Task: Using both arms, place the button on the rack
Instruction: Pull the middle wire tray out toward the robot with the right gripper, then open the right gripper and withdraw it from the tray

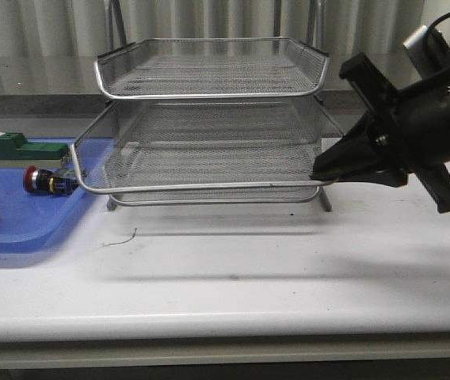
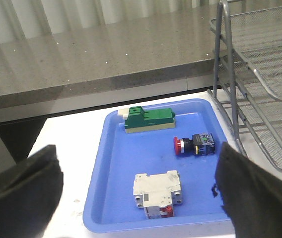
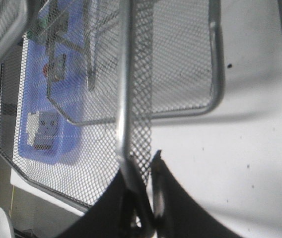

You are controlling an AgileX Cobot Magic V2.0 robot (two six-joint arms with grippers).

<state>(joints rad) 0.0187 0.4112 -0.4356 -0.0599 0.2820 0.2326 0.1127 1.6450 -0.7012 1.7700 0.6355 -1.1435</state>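
White surface [image 1: 233, 269] stretched before me, the wire-mesh rack [image 1: 209, 87] at twelve o'clock. My right claw [image 1: 318, 173] was pinched narrow on the rim of the rack's lower tier at three o'clock. My left claw [image 2: 136, 198] hung wide and empty over the blue tray [image 2: 112, 163]. Nothing was placed yet: the button [image 2: 194, 145] lay in that tray at nine o'clock, beside the green block [image 2: 148, 120] and white block [image 2: 158, 193]. My left arm was out of the front view.

Front view: low, level, faces forward over white tabletop [image 1: 233, 269] toward silver wire-mesh rack [image 1: 209, 142]; left wrist view: high, looks down on flat blue plastic tray [image 2: 112, 163], rack at edge; right wrist view: pressed close against rack mesh; all three share rack and tray.
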